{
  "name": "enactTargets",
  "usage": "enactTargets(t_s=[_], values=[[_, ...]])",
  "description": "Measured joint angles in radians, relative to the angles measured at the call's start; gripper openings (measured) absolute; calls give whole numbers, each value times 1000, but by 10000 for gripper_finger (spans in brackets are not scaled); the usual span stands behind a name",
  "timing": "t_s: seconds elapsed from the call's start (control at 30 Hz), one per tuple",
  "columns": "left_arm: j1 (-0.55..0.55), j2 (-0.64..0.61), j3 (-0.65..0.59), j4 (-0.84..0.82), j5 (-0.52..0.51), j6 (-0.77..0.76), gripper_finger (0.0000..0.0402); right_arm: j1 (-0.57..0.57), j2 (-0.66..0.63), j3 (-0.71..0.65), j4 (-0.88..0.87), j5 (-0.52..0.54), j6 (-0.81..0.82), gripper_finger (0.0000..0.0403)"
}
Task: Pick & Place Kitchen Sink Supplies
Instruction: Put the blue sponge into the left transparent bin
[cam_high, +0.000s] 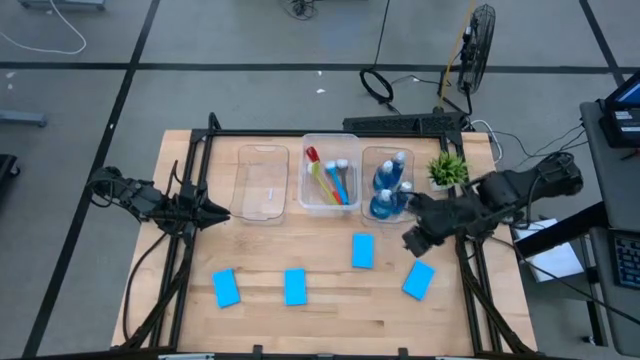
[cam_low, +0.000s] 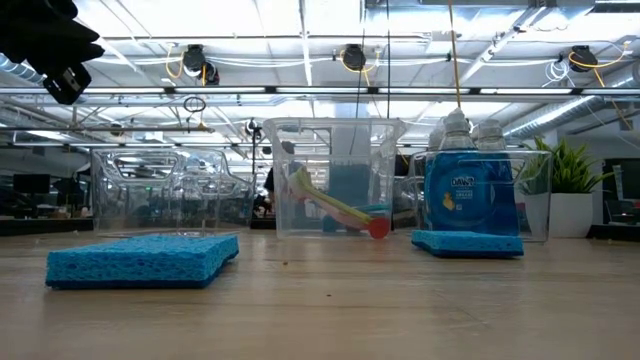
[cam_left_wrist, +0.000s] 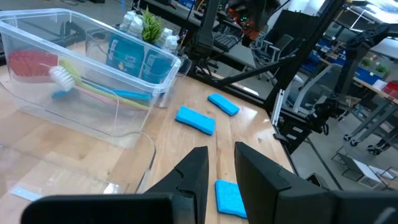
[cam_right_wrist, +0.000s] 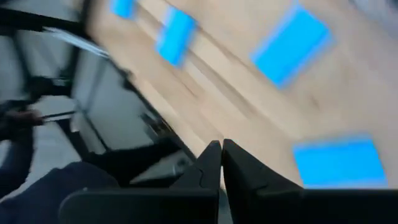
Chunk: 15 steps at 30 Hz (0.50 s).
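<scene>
Several blue sponges lie flat on the wooden table (cam_high: 226, 287) (cam_high: 294, 286) (cam_high: 362, 250) (cam_high: 418, 280). The dish brushes (cam_high: 328, 178) lie in the middle clear tub (cam_high: 305, 195). The blue bottles (cam_high: 390, 183) stand in the right tub (cam_low: 470, 190). My left gripper (cam_high: 215, 212) hovers by the left side of the empty left tub (cam_high: 262, 185), fingers slightly open (cam_left_wrist: 221, 165). My right gripper (cam_high: 412, 240) is raised over the table between the two right-hand sponges, shut and holding nothing (cam_right_wrist: 221, 155).
A small potted plant (cam_high: 447, 168) stands beside the bottle tub near the table's far right corner. Bare wood lies between the tubs and the row of sponges. Cables and a fan lie on the floor beyond the far edge.
</scene>
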Motion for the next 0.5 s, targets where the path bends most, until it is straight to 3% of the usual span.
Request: enactTargets(t_s=[0.23,0.5], values=[[0,0,0,0,0,-2,81,122,0,0,-204,-28,369,5],[0,0,0,0,-1,-2,81,234,0,-108,-147,-31,567,40]])
